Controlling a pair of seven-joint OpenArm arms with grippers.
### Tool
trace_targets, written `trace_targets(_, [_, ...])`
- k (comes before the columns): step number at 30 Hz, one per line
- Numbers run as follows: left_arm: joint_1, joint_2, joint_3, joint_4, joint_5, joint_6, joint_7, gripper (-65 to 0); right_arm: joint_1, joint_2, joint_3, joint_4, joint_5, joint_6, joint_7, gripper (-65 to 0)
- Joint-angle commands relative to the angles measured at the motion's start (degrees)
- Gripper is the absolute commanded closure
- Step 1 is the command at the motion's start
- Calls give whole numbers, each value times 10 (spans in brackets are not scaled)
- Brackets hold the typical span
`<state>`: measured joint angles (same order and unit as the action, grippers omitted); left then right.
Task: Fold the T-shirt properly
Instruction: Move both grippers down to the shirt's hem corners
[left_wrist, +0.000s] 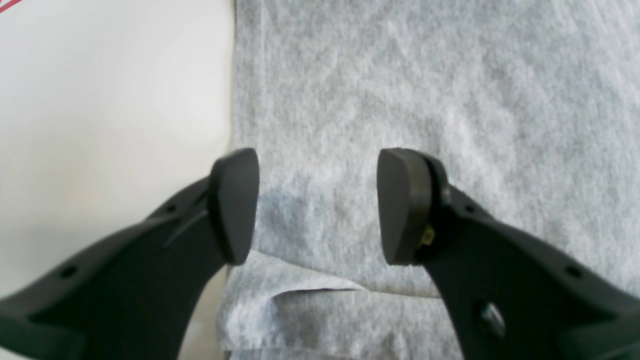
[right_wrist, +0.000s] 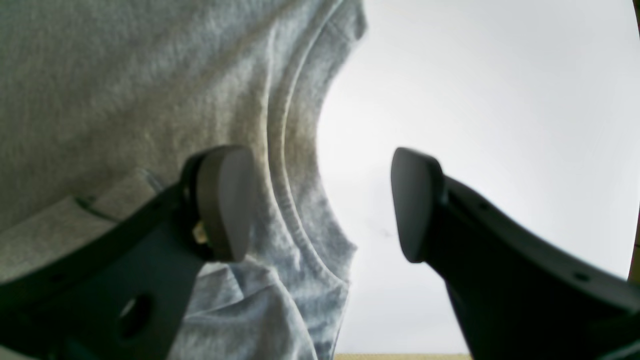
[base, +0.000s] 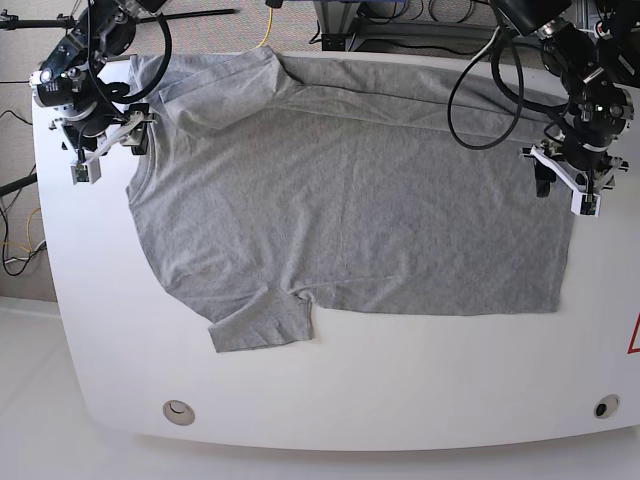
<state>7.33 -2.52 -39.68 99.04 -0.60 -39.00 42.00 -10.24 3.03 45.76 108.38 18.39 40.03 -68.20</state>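
- T-shirt (base: 350, 210): spread flat across the desk (base: 400, 390), collar at the scene's left, hem at the right, far edge already turned over.
- Risk: pinching only the top layer would likely drag the fold askew.
- Left gripper (left_wrist: 318, 205): part open above the hem, holding nothing.
- Right gripper (right_wrist: 320, 202): released wide, straddling the collar (right_wrist: 280, 150), holding nothing.

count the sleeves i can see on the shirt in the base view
2. One sleeve lies flat at the T-shirt's near edge; the other sleeve is folded inward at the far edge.
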Motion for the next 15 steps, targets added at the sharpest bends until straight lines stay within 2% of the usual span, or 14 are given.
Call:
trace_targets(1, [-54, -35, 28, -4, -1, -5, 15, -347, 24, 20, -12, -1, 3, 0, 18, -406])
trace_targets(11, [-69, -57, 41, -11, -2, -5, 25, -343, 53, 26, -42, -29, -2, 0, 18, -405])
trace_targets(15, [-92, -69, 38, -40, 0, -2, 24, -345, 91, 34, -68, -84, -6, 0, 21, -406])
